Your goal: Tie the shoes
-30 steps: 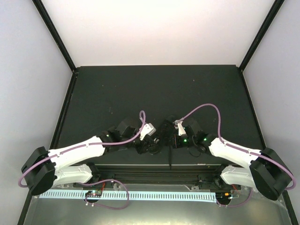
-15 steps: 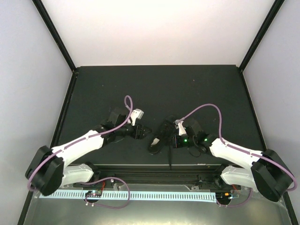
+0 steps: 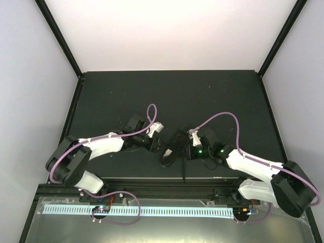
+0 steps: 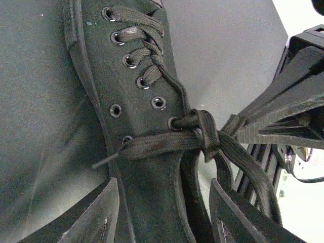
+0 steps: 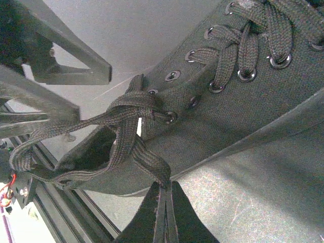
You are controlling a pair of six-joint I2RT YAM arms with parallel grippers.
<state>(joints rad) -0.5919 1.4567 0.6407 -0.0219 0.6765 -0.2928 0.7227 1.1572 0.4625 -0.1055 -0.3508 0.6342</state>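
Dark tabletop (image 3: pixel 202 96), black shoe (image 4: pixel 136 101) between left hand (image 4: pixel 164 212), released, and right hand (image 5: pixel 164 215), clenched on lace (image 5: pixel 134 152)

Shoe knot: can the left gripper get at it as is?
Probably yes. The left gripper is open, facing the knot on the shoe with nothing between. The right gripper, shut on a lace strand, sits off to one side.

The top view was evenly lit: the back wall (image 3: pixel 172 35) glared near white, and the black counter (image 3: pixel 172 96) swallowed detail. Both wrist views were sharp on the shoe (image 4: pixel 142 101), grainy in shadow, with the near fingers (image 4: pixel 96 217) soft.
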